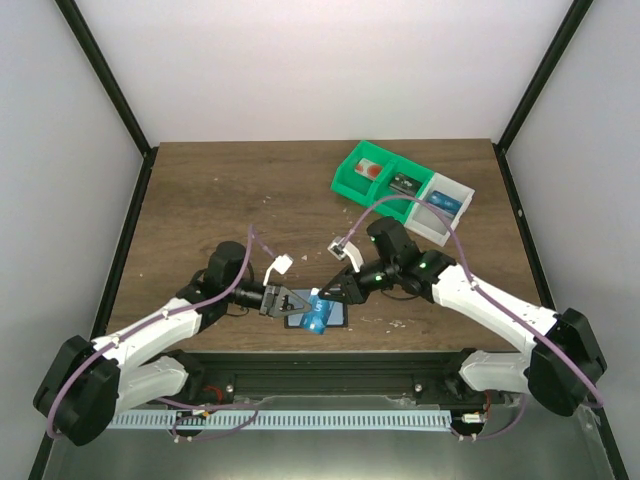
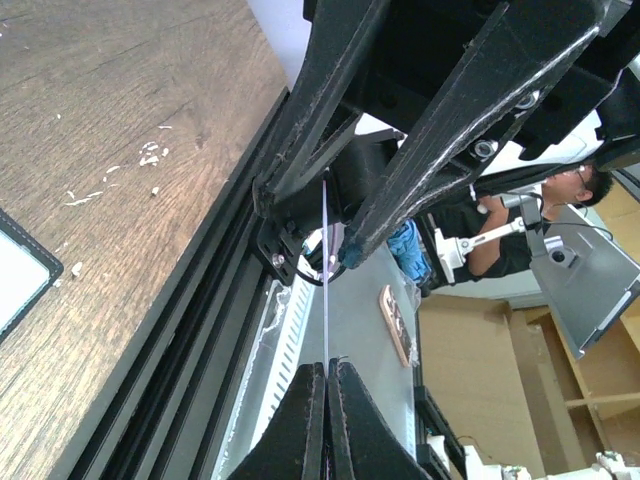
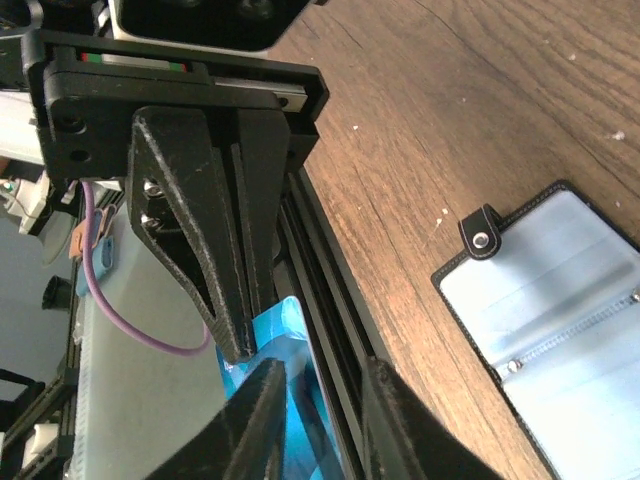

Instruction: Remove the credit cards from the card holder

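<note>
Two black-and-white robot arms (image 1: 150, 340), one open pale blue, black-edged card holder (image 3: 560, 320), one bright blue plastic card (image 3: 292, 322), three green-and-white plastic bin compartments (image 1: 343, 174), one brown wooden desk (image 1: 230, 190).

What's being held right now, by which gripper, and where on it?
Left gripper pinches the thin blue plastic card by one edge. Right gripper open, fingers either side of it.

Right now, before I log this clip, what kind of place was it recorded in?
Probably a robotics lab's data-collection cell: a wooden table boxed in by white panels on black frame posts, and the left wrist view shows a person seated just outside it.
</note>
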### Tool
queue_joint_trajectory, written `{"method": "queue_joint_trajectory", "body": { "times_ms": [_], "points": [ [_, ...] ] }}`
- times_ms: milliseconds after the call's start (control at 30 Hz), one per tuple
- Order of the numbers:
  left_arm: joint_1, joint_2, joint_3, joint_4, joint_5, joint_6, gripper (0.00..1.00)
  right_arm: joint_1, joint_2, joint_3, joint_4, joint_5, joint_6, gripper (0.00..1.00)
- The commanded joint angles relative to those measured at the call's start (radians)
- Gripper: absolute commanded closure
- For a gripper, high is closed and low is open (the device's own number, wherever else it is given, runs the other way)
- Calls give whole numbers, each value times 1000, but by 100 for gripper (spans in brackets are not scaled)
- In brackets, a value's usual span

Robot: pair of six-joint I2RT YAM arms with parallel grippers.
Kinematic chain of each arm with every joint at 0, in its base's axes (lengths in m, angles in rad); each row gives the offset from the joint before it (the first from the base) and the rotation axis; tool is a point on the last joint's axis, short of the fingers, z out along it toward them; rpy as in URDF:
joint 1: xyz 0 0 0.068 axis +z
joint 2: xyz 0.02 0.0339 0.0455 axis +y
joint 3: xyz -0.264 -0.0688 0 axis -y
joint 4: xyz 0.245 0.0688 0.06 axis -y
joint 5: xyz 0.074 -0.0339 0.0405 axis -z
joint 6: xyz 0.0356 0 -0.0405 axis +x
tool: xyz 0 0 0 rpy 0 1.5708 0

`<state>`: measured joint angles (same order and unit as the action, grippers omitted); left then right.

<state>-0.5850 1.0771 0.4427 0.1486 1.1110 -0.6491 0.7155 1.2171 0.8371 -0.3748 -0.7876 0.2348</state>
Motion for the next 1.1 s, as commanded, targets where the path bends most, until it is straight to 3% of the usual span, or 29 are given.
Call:
{"method": "queue_joint_trajectory", "body": {
  "times_ms": [0, 167, 300, 400, 567, 633, 700, 800, 867, 900, 1067],
  "points": [
    [1, 0, -9, 37, 26, 2, 100, -4, 7, 25, 4, -51, -23, 80],
    [1, -4, -11, 47, 29, -11, 100, -4, -7, -15, 60, -81, 4, 86],
    [1, -10, -9, 43, 21, -11, 100, -4, -17, -44, 88, -112, 19, 98],
    [1, -8, -9, 38, 5, -9, 97, -4, -17, -70, 141, -148, 51, 99],
    [3, -22, 13, -10, -49, 15, 59, -4, -22, -89, 178, -146, 85, 100],
    [3, -37, 33, -49, -102, 34, 52, -5, -34, -93, 189, -116, 97, 100],
    [2, -55, 56, -99, -197, 50, 45, -6, -46, -123, 243, -93, 130, 100],
    [2, -85, 109, -201, -329, 93, 23, -13, -49, -190, 365, -30, 225, 100],
    [3, -101, 149, -254, -400, 127, 15, -19, -27, -200, 387, 40, 270, 99],
    [4, -117, 165, -279, -443, 145, 4, -24, -12, -201, 396, 67, 294, 99],
    [3, -177, 221, -382, -633, 226, 0, -61, 18, -200, 478, 149, 373, 99]
  ]
}}
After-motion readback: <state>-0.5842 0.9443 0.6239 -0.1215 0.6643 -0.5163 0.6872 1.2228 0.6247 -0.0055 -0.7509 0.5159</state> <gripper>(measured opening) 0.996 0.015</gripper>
